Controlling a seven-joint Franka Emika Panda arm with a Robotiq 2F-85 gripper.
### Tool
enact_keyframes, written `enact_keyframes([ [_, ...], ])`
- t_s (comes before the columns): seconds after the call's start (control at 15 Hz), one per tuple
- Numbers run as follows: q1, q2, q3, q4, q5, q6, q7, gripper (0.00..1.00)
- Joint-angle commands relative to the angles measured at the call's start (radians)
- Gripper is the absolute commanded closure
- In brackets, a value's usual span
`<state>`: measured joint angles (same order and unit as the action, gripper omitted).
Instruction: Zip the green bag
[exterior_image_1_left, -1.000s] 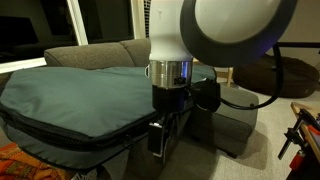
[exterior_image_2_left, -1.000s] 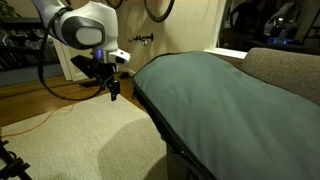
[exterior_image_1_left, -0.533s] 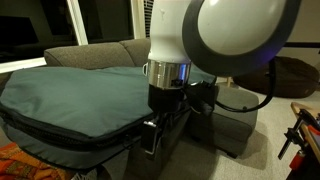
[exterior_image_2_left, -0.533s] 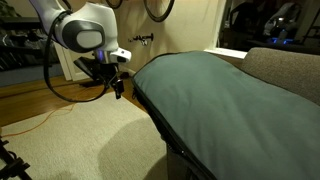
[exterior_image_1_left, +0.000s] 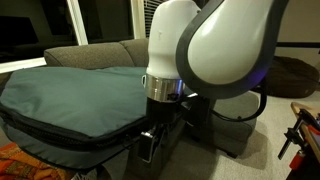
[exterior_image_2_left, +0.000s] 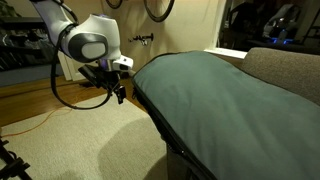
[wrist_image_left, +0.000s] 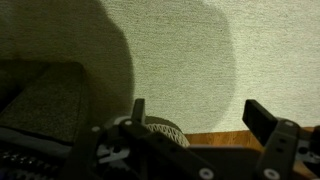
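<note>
The green bag (exterior_image_1_left: 70, 95) is a very large flat teal padded bag with a dark zipper band along its edge, lying on a grey sofa; it shows in both exterior views (exterior_image_2_left: 215, 95). My gripper (exterior_image_2_left: 121, 92) hangs beside the bag's rounded end, just off its edge, over the carpet. In an exterior view it (exterior_image_1_left: 150, 140) sits low at the bag's front edge. In the wrist view the two fingers (wrist_image_left: 195, 115) are spread apart with carpet, wood floor and part of a round white-patterned object between them. The bag's edge (wrist_image_left: 35, 95) shows at the left of that view.
The grey sofa (exterior_image_1_left: 95, 52) carries the bag, and its arm shows too (exterior_image_2_left: 285, 70). A brown beanbag (exterior_image_1_left: 295, 75) sits behind. Beige carpet (exterior_image_2_left: 90, 140) covers the floor, with wood floor (exterior_image_2_left: 25, 100) and an orange cable beyond.
The arm has moved closer to the bag's rounded end and lower; the gripper stays open and empty.
</note>
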<state>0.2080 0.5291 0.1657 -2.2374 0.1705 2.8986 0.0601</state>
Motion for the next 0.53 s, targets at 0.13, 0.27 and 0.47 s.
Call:
enact_keyframes([
  [0.13,0.009,0.076,-0.006,0.078,-0.022,0.017,0.031,0.00],
  [0.27,0.016,0.098,-0.012,0.102,-0.025,0.016,0.036,0.00],
  [0.47,0.026,0.118,-0.018,0.122,-0.032,0.029,0.038,0.00],
])
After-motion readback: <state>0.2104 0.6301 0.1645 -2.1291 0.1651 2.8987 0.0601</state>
